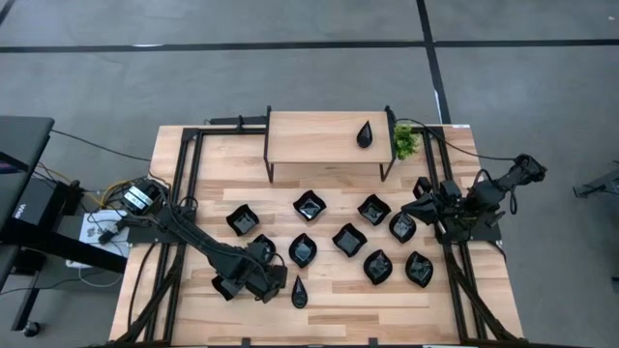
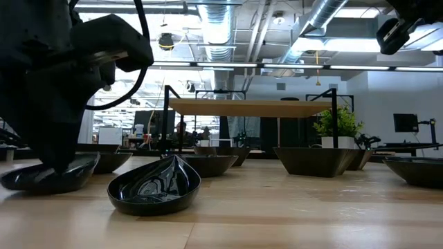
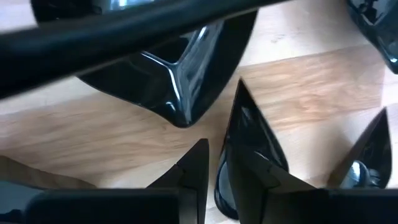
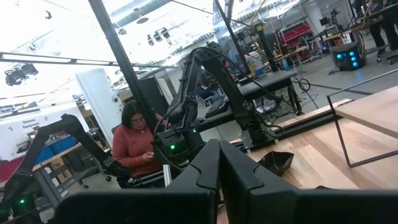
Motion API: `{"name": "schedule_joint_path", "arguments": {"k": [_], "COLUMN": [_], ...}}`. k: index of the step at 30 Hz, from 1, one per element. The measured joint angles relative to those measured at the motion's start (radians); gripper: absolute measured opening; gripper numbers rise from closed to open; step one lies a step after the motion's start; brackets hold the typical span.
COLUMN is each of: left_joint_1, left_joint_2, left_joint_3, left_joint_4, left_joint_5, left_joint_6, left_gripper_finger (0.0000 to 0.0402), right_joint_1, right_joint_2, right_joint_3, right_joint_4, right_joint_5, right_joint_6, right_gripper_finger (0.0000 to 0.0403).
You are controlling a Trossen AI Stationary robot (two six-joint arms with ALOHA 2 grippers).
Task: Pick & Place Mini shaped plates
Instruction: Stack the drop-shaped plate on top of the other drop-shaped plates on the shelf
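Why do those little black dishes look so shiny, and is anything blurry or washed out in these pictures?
Low view: ceiling lights streak across the teardrop dish; the left arm looms dark, close to the lens. Left wrist view: bright glare along a dish's ridge. Right wrist view: the room's upper part is washed out white.
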Motion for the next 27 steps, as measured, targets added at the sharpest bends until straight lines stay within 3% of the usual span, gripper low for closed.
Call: {"name": "schedule_joint_path", "arguments": {"k": [27], "left_joint_1": [0.019], "left_joint_2": [0.013], "left_joint_3": [-0.011], "left_joint_4": [0.065], "left_joint_5": [0.002], "left_joint_6": [-0.001], "left_gripper_finger": [0.0057], "right_joint_1": [0.0], "right_joint_2": [0.0], "right_joint_3": [0.001], "right_joint_4": [0.008], "right_joint_5": [0.0], "right_joint_6": [0.0], "right_gripper_finger": [0.0001]}}
